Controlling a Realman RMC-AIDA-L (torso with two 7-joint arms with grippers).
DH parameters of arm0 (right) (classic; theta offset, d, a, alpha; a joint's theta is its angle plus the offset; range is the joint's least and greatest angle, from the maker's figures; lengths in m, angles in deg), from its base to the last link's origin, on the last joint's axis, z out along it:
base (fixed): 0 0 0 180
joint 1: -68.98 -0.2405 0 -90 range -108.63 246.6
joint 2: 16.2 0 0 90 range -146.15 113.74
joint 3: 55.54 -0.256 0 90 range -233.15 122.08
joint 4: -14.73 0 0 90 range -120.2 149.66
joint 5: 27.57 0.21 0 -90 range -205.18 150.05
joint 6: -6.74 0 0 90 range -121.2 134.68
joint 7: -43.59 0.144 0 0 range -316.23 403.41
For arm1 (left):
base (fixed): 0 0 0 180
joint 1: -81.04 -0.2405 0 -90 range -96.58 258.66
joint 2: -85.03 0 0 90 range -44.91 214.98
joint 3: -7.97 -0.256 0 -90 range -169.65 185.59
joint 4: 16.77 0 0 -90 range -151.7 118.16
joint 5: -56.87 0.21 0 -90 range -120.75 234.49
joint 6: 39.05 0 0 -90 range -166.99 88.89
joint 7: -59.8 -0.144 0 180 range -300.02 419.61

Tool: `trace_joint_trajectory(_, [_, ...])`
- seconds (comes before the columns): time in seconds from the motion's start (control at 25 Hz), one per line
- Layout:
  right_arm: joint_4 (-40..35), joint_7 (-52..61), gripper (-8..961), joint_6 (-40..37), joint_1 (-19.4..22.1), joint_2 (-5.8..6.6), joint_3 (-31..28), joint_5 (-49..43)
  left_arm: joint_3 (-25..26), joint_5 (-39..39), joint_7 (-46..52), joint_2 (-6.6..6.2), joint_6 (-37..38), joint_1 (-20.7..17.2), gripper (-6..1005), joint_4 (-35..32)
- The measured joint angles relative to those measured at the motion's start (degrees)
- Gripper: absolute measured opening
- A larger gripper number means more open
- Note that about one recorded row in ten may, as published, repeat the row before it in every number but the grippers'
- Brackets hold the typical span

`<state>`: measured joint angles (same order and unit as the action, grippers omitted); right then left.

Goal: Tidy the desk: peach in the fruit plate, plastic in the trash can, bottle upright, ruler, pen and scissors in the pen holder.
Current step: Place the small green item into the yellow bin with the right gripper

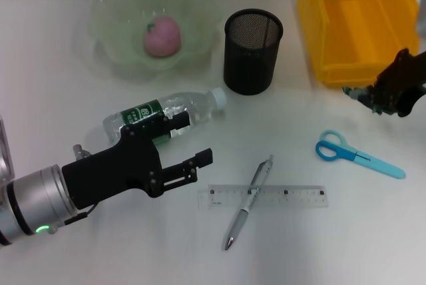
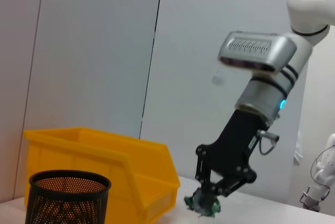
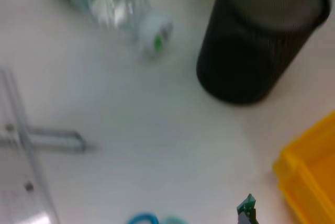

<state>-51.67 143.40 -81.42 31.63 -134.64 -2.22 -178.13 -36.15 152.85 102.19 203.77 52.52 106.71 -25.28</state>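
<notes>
Head view: right gripper (image 1: pixel 363 95) is pinching a small green plastic scrap (image 1: pixel 355 93) just beside the yellow trash can (image 1: pixel 359 25), jaws closed on it. It's looking light and flimsy, so an edge pinch is holding fine. Left gripper (image 1: pixel 193 140) is hovering with jaws apart and empty over the lying bottle (image 1: pixel 166 113): smooth, round, likely rolling; mid-body grasp is looking safest.

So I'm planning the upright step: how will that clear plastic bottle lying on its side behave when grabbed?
The clear plastic bottle looks round and lies flat, so a nudge could roll it. It seems nearly empty, so probably light and squashable. The left hand hovers open over it.
</notes>
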Motion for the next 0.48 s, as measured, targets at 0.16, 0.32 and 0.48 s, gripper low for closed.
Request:
trace_joint_trajectory(0.16, [-2.14,-2.89,54,-3.22,2.93,0.28,-5.32,7.69,0.0,0.0,-0.02,0.0,0.05,0.04,769,-0.02])
trace_joint_trajectory(0.32, [-1.26,-6.08,52,-3.56,5.97,0.61,-9.41,15.05,0.0,0.0,-0.03,0.0,0.09,0.06,769,-0.02])
trace_joint_trajectory(0.48, [4.23,-12.42,51,-3.11,9.3,0.73,-14.41,24.54,0.0,0.0,-0.03,0.01,0.5,0.08,769,-0.17])
